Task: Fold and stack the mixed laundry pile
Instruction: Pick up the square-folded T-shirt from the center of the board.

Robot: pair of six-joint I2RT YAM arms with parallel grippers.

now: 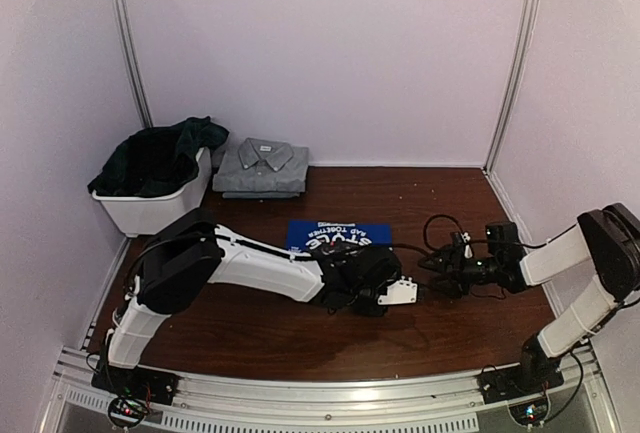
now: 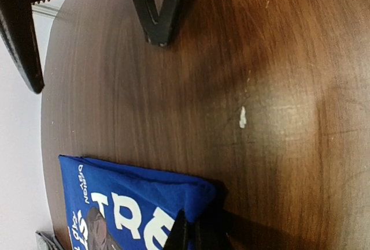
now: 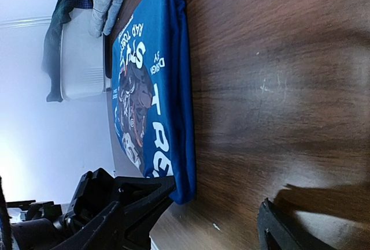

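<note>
Left gripper (image 2: 188,234) is closed tight and pinches the edge of the royal-blue T-shirt (image 2: 124,195). It lies folded flat, with white letters and a dark graphic, on the middle of the desk (image 2: 260,88). Right gripper (image 2: 95,59) stands wide open and empty, nearby.

The left arm (image 1: 260,268) is stretched low, and the left gripper (image 2: 193,235) is clamped on a corner of the blue T-shirt (image 2: 133,204). The jaws of the right gripper (image 1: 440,271) are spread wide.
</note>
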